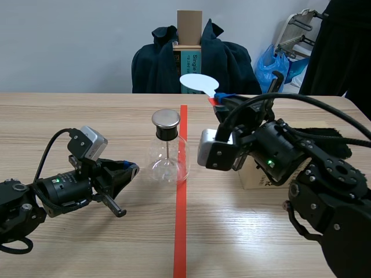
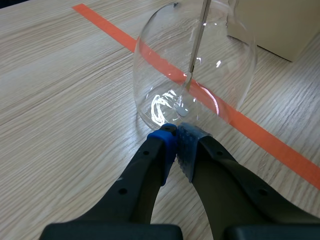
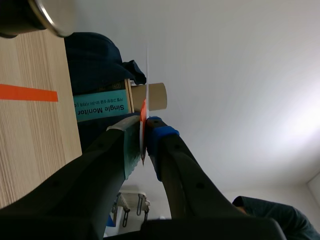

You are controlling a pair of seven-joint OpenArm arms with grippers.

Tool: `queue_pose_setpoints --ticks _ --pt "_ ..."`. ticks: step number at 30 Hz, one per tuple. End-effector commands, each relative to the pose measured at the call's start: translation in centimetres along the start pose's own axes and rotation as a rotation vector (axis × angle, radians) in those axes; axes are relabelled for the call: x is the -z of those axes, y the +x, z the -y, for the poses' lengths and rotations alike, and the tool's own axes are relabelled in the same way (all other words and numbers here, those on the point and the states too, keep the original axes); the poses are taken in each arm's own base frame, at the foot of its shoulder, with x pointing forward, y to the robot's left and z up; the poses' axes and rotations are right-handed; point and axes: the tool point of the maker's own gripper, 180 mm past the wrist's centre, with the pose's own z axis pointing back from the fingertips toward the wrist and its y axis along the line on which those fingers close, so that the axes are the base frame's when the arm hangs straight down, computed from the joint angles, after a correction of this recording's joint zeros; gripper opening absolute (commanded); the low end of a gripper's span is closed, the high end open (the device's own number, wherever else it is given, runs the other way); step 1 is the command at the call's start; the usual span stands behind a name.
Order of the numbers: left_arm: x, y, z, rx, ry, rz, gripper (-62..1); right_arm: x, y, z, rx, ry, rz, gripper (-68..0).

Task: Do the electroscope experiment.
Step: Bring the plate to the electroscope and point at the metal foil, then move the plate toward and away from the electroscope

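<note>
Step in hand, as judged: bringing the paddle (image 1: pixel 198 83) to the electroscope's cap (image 1: pixel 166 119).

The right pincer (image 1: pixel 223 99) is clenched on the paddle's red handle. The white disc is raised, higher than the cap and apart from it.

The flask (image 1: pixel 168 162) stands upright on the worktop (image 1: pixel 87 116), partly over the tape line.

The left pincer (image 1: pixel 132 169) is clenched on nothing, tips at the flask's base; touching or just short, unclear.

Next move calls for lowering the disc to the cap without nudging the flask.
</note>
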Motion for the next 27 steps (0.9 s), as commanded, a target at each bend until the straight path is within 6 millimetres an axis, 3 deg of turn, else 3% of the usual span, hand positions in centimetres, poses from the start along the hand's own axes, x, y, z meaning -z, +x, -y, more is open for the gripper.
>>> queue_pose_setpoints --ticks 1,11,27 --pt "0.3 1.4 0.1 0.002 -0.004 0.044 -57.9 0.6 -0.4 1.7 -0.042 -0.050 0.012 -66.7" --pt "0.3 1.3 0.1 0.002 -0.004 0.041 -57.9 0.4 -0.4 0.7 -0.044 -0.031 0.017 -66.7" --pt "0.3 1.3 0.1 0.002 -0.004 0.041 -57.9 -0.3 3.9 0.1 -0.054 -0.012 0.257 -66.7"
